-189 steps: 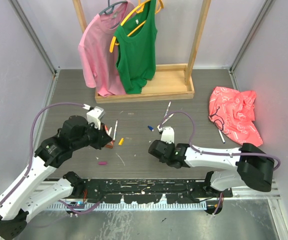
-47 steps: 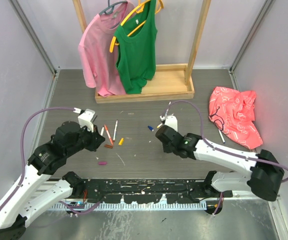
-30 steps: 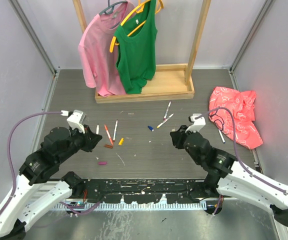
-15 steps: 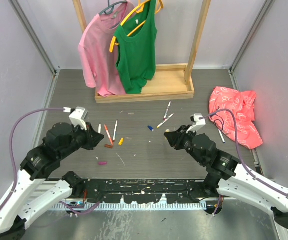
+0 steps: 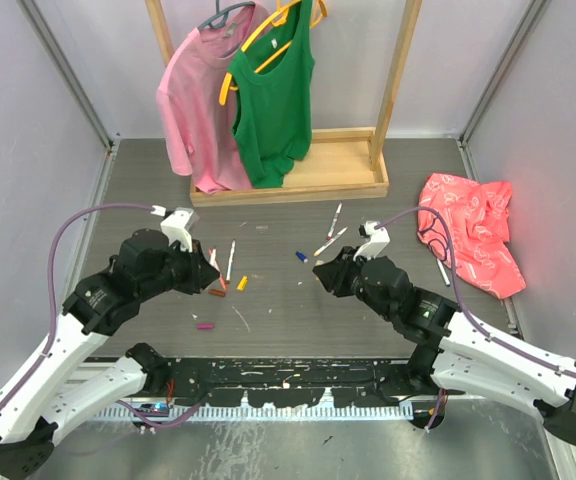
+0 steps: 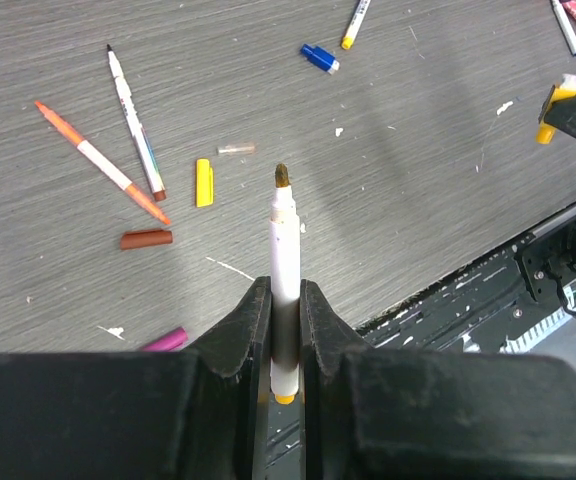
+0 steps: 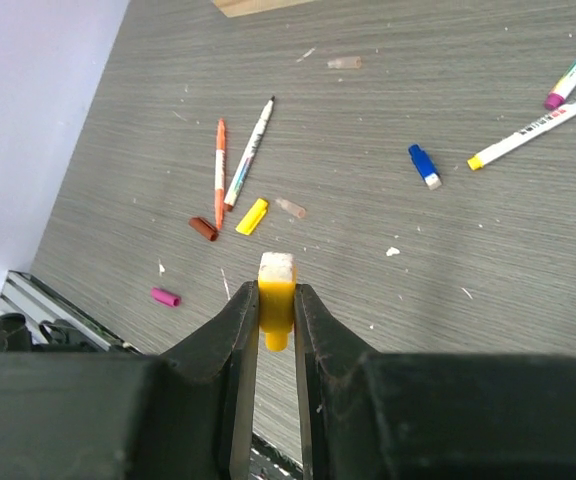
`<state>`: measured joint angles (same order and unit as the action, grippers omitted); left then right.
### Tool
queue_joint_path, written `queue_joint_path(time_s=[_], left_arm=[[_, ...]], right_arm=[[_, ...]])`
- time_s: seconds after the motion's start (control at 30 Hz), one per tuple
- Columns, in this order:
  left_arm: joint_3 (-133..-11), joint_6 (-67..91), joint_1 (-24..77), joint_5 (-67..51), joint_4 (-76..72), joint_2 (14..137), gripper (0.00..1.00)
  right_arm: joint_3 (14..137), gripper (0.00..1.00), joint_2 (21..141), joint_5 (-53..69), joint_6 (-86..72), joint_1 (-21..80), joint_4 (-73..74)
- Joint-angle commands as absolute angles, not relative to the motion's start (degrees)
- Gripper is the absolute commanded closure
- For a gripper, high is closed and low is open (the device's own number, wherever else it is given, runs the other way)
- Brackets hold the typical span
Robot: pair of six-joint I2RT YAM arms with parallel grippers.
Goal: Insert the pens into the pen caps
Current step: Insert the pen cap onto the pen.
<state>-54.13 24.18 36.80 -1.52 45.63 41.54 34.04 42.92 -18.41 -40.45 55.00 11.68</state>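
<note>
My left gripper [image 6: 285, 292] is shut on a white pen [image 6: 285, 250], whose dark yellowish tip points away from the wrist above the table. Between the pads of my shut right gripper [image 7: 275, 300] is a yellow pen cap [image 7: 276, 288] with a white end. From above, the left gripper [image 5: 211, 268] and right gripper [image 5: 320, 272] face each other, roughly a hand's width apart. On the table lie an orange pen [image 6: 98, 165], a white pen [image 6: 133, 130], a loose yellow cap [image 6: 203, 182], a brown cap [image 6: 146, 239], a magenta cap [image 5: 205, 325] and a blue cap [image 5: 300, 256].
Two more pens [image 5: 330, 240] lie behind the right gripper, and one pen [image 5: 442, 270] lies by a red cloth [image 5: 473, 235] at the right. A wooden rack base [image 5: 298, 185] with a pink shirt and a green top stands at the back.
The left gripper has hardly moved with its pen; the right gripper moved up with the yellow cap.
</note>
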Motion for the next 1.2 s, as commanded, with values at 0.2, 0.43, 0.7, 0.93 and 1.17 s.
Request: queue_joint_path(time_s=[0.2, 0.43, 0.7, 0.93, 1.17], left_arm=[[-55.32, 23.60, 37.00, -5.74, 33.91, 40.36, 1.00], [-55.99, 21.94, 37.00, -14.03, 28.66, 43.13, 1.00], [-52.93, 30.08, 37.00, -16.36, 20.28, 43.68, 1.00], [-50.57, 31.17, 37.00, -17.01, 16.20, 42.39, 1.00], [-54.92, 31.26, 37.00, -7.71, 22.88, 43.42, 1.00]], right_arm=[[34.85, 1.00, 44.89, -16.13, -42.02, 54.89, -8.87], [37.56, 1.00, 50.66, -13.45, -37.10, 54.93, -23.40], [39.39, 1.00, 54.67, -13.08, -37.20, 54.93, -35.10], [41.92, 1.00, 57.76, -9.68, -36.97, 54.93, -40.68], [46.51, 1.00, 59.22, -8.26, -35.45, 54.80, -39.53]])
